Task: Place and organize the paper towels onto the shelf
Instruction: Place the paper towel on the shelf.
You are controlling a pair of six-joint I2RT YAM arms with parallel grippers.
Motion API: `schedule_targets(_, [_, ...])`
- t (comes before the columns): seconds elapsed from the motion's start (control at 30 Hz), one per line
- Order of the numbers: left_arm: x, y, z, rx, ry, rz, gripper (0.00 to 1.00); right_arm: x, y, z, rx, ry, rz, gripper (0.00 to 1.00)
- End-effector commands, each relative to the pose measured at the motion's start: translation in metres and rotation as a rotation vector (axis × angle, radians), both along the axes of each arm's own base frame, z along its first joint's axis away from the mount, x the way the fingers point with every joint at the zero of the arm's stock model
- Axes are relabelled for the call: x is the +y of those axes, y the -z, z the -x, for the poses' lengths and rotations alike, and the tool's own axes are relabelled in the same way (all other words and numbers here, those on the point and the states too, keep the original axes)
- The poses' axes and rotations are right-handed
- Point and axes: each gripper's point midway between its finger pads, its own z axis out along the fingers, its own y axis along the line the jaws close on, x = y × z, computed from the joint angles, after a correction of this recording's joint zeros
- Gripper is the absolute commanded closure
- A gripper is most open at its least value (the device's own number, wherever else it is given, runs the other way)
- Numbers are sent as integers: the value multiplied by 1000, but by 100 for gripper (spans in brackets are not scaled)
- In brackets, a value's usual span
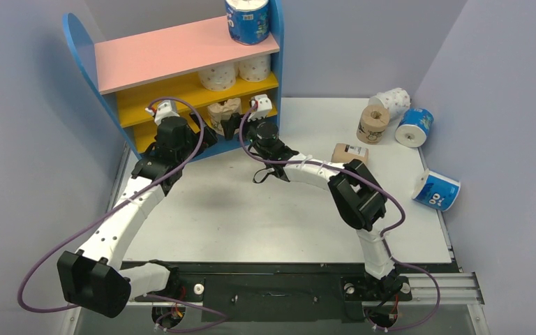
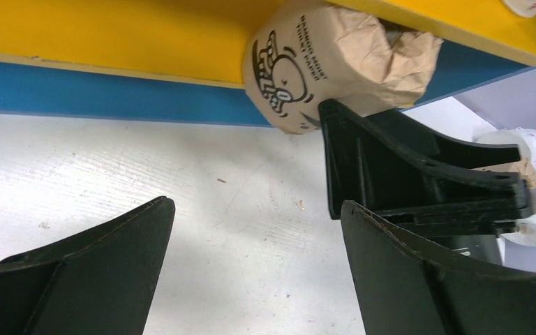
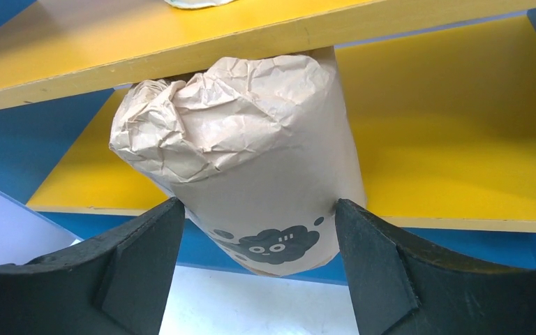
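Gripping tan roll overhanging yellow board edge, right gripper; left gripper spread.

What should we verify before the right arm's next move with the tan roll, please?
1. Right hand on the tan roll: ok, a finger at each side.
2. Roll fully on the lower yellow board: not ok, it overhangs the front edge, tilted.
3. Clearance under the upper yellow board: cannot tell, the crumpled top meets its edge.
4. Left hand out of the way: ok, open, empty, short of the roll.
5. Free board beside the roll: ok, bare yellow to one side.
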Motion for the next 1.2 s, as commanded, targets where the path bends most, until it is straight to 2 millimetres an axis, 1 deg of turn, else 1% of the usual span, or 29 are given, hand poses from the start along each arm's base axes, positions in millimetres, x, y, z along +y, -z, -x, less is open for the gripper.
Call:
schedule_targets(0.0, [7, -14, -6, -78, -39, 27, 12, -3, -10, -15, -27, 26, -26, 26])
schedule_targets(0.07, [8, -8, -8, -67, -46, 31, 12, -3, -11, -17, -29, 28, -25, 26])
schedule_targets(0.1, [8, -6, -8, -60, -47, 34, 12, -3, -9, -19, -26, 29, -19, 26])
schedule_targets(0.13, [7, -5, -9, -58, -46, 38, 12, -2, -11, -21, -30, 30, -22, 26])
schedule_targets(0.23, [7, -3, -9, -56, -49, 39, 12, 1, -9, -25, -27, 30, -13, 26])
schedule_targets(0.3, [10, -4, -10, -58, -59, 37, 12, 2, -12, -29, -32, 36, -15, 26])
schedule_targets(0.33, [10, -4, -10, -59, -62, 36, 12, 2, -9, -30, -29, 38, -12, 26])
schedule_targets(0.37, [12, -3, -10, -57, -67, 33, 12, 2, -12, -32, -33, 42, -17, 26])
schedule_targets(0.57, [15, 5, -9, -44, -83, 32, 12, -1, -11, -42, -29, 70, -20, 26])
schedule_targets(0.77, [16, 9, -9, -37, -87, 37, 12, -8, -2, -49, -15, 96, -20, 26])
schedule_targets(0.97, [15, 12, -10, -30, -87, 39, 12, -13, -5, -55, -12, 108, -41, 26])
schedule_targets(1.07, [15, 14, -11, -25, -89, 39, 12, -11, -10, -58, -16, 107, -45, 26])
schedule_targets(1.17, [15, 17, -11, -20, -92, 37, 12, -9, -11, -61, -15, 107, -43, 26])
